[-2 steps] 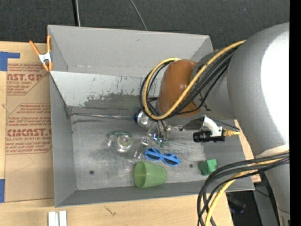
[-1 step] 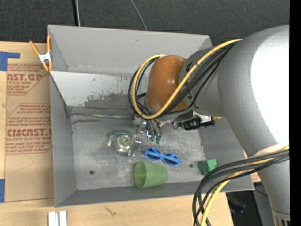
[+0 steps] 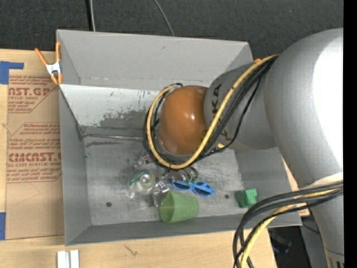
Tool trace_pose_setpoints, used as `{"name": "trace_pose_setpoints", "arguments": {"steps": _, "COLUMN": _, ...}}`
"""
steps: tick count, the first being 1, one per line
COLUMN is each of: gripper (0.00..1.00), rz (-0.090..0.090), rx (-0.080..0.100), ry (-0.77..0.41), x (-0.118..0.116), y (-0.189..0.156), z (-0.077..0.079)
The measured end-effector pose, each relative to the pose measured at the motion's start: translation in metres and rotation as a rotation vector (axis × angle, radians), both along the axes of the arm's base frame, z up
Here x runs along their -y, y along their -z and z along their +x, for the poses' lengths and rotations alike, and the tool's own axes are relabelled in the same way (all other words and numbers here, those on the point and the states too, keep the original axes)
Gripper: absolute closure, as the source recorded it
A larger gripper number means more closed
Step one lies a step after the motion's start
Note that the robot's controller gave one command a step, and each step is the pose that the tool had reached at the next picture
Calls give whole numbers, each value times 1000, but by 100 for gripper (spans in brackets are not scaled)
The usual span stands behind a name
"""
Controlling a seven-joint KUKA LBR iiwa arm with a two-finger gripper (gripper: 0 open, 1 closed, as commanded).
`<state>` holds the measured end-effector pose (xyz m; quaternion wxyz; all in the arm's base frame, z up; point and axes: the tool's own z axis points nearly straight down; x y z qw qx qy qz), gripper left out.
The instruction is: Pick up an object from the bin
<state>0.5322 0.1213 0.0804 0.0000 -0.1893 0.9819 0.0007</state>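
The pincer (image 3: 170, 178), low in the bin (image 3: 100, 197) with its opening and any hold impossible to tell, appears at the approach step, with a blue looped item (image 3: 196, 188) just beside it and a green cup (image 3: 178, 208) just beyond, so the next move likely requires closing on one.

The arm (image 3: 290, 105) reaches in, orange-covered wrist (image 3: 181, 121) pointing down.

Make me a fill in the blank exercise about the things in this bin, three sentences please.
The cup lying on its side is coloured ____. In the camera view, the small green block lies to the cup's ____. The looped plastic thing just above the cup is coloured ____.
Missing words: green, right, blue.
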Motion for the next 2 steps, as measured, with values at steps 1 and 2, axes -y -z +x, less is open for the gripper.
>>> {"name": "trace_pose_setpoints", "arguments": {"steps": 1, "gripper": 100, "rz": 2, "rx": 6, "ry": 3, "x": 0, "y": -1, "z": 2}}
{"name": "trace_pose_setpoints", "arguments": {"steps": 2, "gripper": 100, "rz": 2, "rx": 11, "ry": -49, "x": -13, "y": -128, "z": 8}}
